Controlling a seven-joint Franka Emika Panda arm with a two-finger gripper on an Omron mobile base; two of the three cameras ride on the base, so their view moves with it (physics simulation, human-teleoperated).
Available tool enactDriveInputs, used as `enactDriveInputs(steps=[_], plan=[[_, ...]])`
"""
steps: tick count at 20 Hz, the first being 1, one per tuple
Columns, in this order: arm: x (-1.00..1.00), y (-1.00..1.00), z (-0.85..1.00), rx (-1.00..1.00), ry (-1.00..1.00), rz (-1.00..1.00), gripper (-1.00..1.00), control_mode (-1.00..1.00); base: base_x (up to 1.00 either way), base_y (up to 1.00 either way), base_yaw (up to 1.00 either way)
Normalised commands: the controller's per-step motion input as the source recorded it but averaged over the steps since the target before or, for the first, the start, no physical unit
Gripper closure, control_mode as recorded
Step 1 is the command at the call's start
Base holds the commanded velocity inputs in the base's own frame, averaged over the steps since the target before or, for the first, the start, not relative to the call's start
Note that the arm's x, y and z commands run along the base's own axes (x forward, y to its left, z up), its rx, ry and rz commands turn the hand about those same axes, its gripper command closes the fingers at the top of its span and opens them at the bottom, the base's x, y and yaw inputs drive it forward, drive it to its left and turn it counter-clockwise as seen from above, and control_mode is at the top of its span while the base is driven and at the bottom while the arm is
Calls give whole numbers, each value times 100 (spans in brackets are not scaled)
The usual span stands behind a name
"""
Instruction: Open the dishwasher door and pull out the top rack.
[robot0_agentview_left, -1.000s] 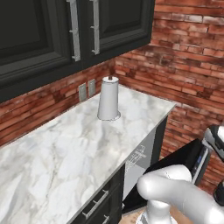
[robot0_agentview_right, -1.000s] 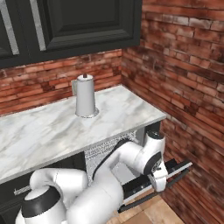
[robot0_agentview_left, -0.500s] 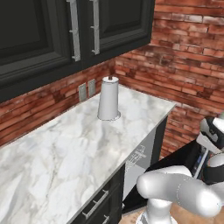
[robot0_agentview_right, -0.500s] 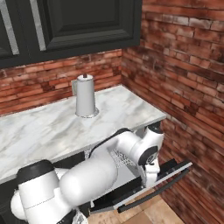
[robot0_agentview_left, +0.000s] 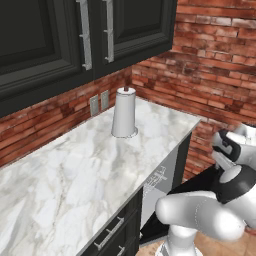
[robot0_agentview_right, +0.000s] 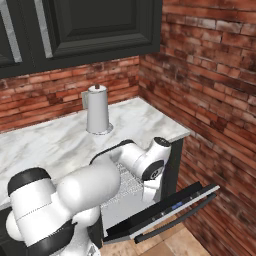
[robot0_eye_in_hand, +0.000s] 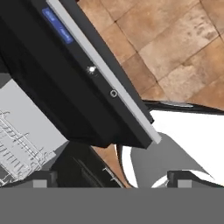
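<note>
Dishwasher door (robot0_agentview_right: 165, 212) swung only partway down under the marble counter (robot0_agentview_right: 55, 145), black inside up; wire top rack (robot0_agentview_right: 127, 182) inside the opening; gripper (robot0_eye_in_hand: 111, 177) spread wide above the door, holding nothing

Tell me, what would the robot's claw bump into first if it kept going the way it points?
Probably the flat black inside of the dishwasher door, swung down open. The open gripper looks straight at it, though its distance is unclear.
</note>
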Motion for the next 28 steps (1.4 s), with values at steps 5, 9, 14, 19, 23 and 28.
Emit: enactDriveInputs(steps=[5,9,14,19,23,28], plan=[[29,2,-14,4,5,-13,-100,-100,0,0,0],[64,20,-44,0,0,-17,-100,-100,0,0,0],[48,41,-23,12,0,-15,-100,-100,0,0,0],[23,8,-5,30,0,-11,-100,-100,0,0,0],[36,0,0,34,0,-6,-100,-100,0,0,0],[57,15,-9,21,0,-8,-100,-100,0,0,0]])
